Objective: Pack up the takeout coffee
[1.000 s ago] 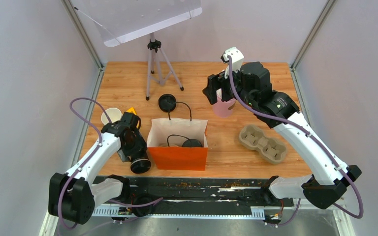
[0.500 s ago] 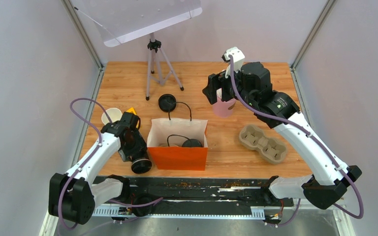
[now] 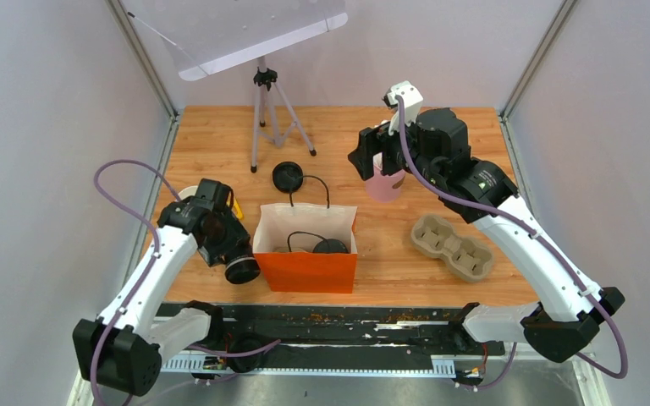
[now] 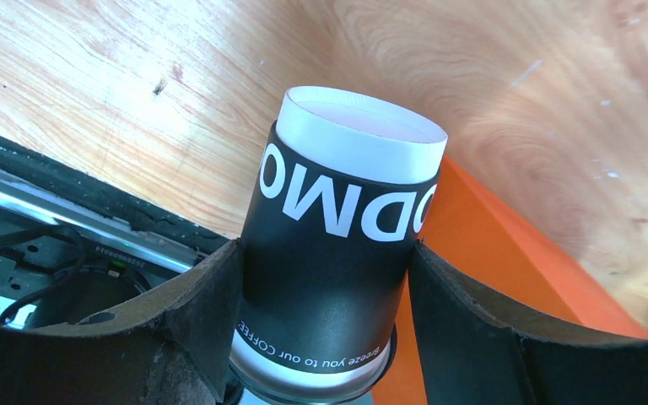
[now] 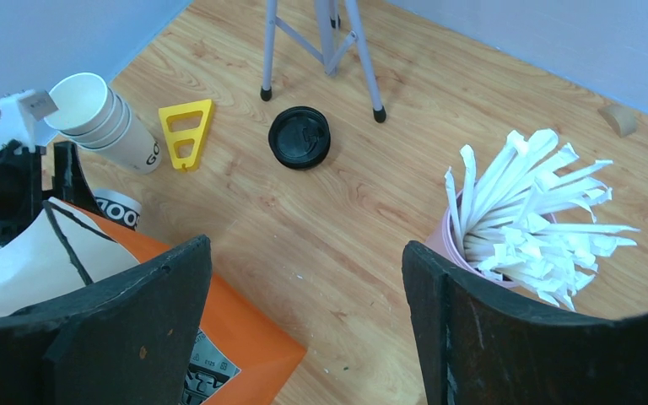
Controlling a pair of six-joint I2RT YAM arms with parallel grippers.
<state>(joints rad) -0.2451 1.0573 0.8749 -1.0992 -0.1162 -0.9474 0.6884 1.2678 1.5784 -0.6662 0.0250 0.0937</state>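
Observation:
A takeout coffee cup [image 4: 342, 228], white paper with a black printed sleeve, sits between the jaws of my left gripper [image 4: 325, 253], which press on both its sides. Its white base points toward the wrist camera. In the top view this cup [image 3: 241, 269] hangs tilted just left of the orange paper bag [image 3: 309, 258]. A second lidded cup [image 3: 330, 246] stands inside the bag. My right gripper [image 3: 371, 161] hovers open beside the pink cup of straws [image 3: 385, 184], nothing between its fingers [image 5: 148, 312]. A loose black lid [image 3: 288, 177] lies behind the bag.
A brown pulp cup tray [image 3: 453, 245] lies right of the bag. A tripod [image 3: 262, 118] stands at the back. Stacked white cups [image 5: 105, 124] stand upright by a yellow triangle [image 5: 187, 131], far left. The black rail [image 3: 347, 326] runs along the table's near edge.
My left arm has swung up and slightly away from the near edge, carrying the cup with it. The right arm has stayed still.

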